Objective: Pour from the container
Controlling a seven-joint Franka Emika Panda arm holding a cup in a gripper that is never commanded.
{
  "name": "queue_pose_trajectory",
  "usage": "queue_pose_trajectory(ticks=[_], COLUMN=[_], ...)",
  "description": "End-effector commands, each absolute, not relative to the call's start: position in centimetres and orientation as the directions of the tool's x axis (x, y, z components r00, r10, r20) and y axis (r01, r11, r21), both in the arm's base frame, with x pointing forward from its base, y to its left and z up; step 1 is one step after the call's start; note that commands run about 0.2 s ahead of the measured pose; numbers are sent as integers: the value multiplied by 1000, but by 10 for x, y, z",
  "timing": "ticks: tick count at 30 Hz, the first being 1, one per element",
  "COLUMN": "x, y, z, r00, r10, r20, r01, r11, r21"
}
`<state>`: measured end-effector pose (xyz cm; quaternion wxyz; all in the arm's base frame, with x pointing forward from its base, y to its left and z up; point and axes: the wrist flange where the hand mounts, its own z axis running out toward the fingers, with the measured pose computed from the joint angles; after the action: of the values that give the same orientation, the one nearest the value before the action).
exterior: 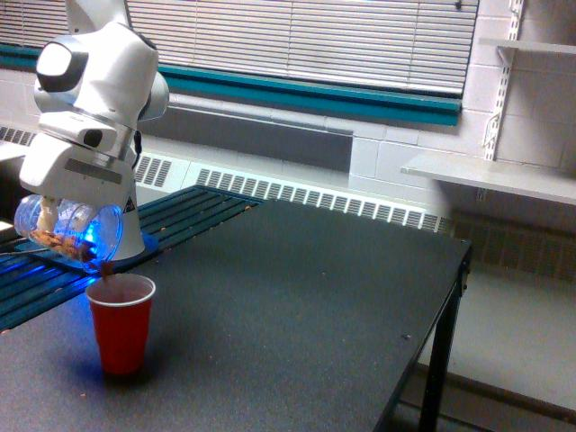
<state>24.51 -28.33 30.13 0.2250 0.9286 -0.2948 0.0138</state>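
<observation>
Dark tabletop (297,297) is carrying a red cup (120,321); above its rim the gripper (52,216) is clasping the container (67,231), tipped sideways, looking light, thin-walled, best gripped mid-body.

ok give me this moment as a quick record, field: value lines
arm: white Franka Panda, at the exterior view's left
gripper: shut on the container
container: clear plastic cup, tipped nearly on its side, mouth toward the exterior view's right
contents: small brown bits lying along its lower wall
receiver: red plastic cup, upright on the table, below the container's lip
table: dark top
pour: a few bits at the lip, just above the red cup
background: window blinds, wall shelf
</observation>
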Motion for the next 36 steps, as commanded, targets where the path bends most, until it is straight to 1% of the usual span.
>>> queue_pose_trajectory(ticks=[1,18,27,36], x=[246,239,235,236], y=[-280,-281,-277,-274], z=[303,305,304,306], r00=[858,873,865,860], r10=[-497,-480,-498,-506], r20=[134,88,60,71], r01=[-501,-458,-464,-479], r11=[-747,-746,-748,-751], r21=[436,484,474,454])
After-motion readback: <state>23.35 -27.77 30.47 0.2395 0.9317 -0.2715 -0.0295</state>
